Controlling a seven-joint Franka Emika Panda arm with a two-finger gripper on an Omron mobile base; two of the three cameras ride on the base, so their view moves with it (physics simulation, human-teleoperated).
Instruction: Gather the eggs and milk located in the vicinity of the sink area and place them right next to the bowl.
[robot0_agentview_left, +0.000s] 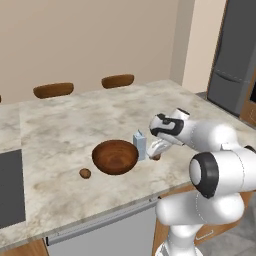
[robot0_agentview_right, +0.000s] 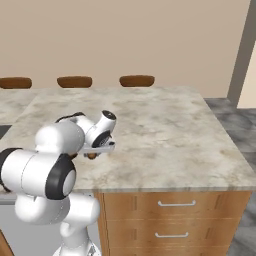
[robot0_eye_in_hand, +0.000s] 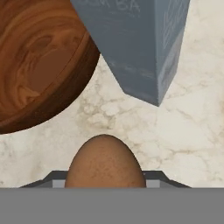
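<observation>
The wooden bowl (robot0_agentview_left: 115, 157) sits on the marble counter (robot0_agentview_left: 75, 125), near its front. The blue-grey milk carton (robot0_agentview_left: 139, 144) stands upright against the bowl's right side. One brown egg (robot0_agentview_left: 85, 173) lies on the counter just left of the bowl. My gripper (robot0_agentview_left: 157, 153) hangs low right of the carton, open at the second egg (robot0_agentview_left: 156, 157). In the hand view this egg (robot0_eye_in_hand: 105, 162) sits between the fingers, with the carton (robot0_eye_in_hand: 140, 43) and the bowl (robot0_eye_in_hand: 39, 61) just beyond it. From the right base camera, the egg (robot0_agentview_right: 91, 155) shows under the gripper (robot0_agentview_right: 95, 151).
A dark grey inset (robot0_agentview_left: 10, 190) lies in the counter at the far left. Brown stool seats (robot0_agentview_left: 53, 90) (robot0_agentview_left: 118, 80) line the counter's far side. A grey fridge (robot0_agentview_left: 235, 55) stands at the back right. Wooden drawers (robot0_agentview_right: 172, 220) sit under the counter's front.
</observation>
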